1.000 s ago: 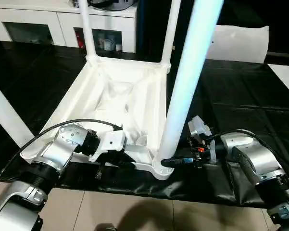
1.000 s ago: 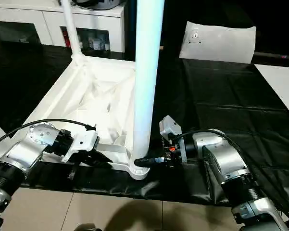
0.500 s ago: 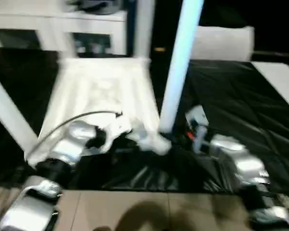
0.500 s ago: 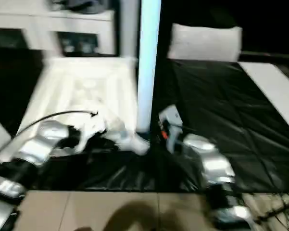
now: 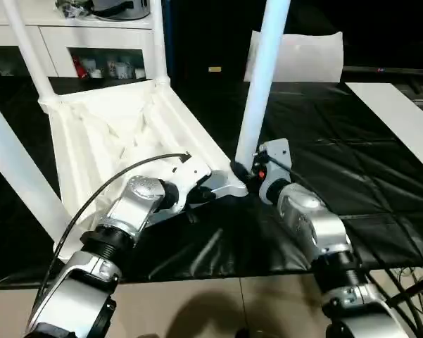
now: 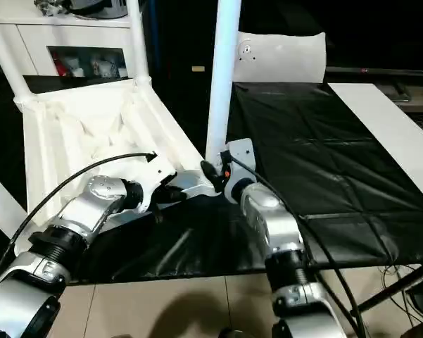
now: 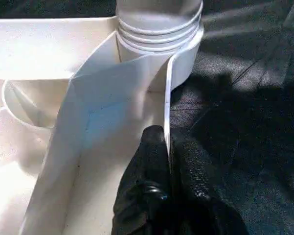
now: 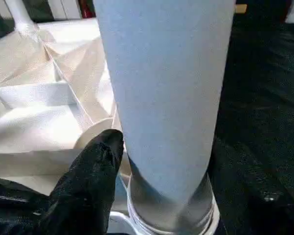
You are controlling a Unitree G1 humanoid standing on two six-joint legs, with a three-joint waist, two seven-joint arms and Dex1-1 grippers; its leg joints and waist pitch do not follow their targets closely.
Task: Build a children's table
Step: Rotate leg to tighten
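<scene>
Large work table under crinkled black plastic cover (image 6: 317,169), glossy, creased in squares. Beige tiled floor (image 6: 162,310) in front, grout lines visible. White low cabinet with glass doors (image 5: 91,53) behind table, small items on its shelves. White flat board (image 5: 390,113) along table's right side. Cables on floor (image 6: 412,282) at right.

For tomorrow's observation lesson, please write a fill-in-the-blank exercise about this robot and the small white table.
1. The table lies upside down on a cover coloured ____.
2. The left gripper has its fingers shut on the table's thin ____.
3. The leg by the right gripper stands in a ____ socket.

Missing words: black; wall; corner
</scene>
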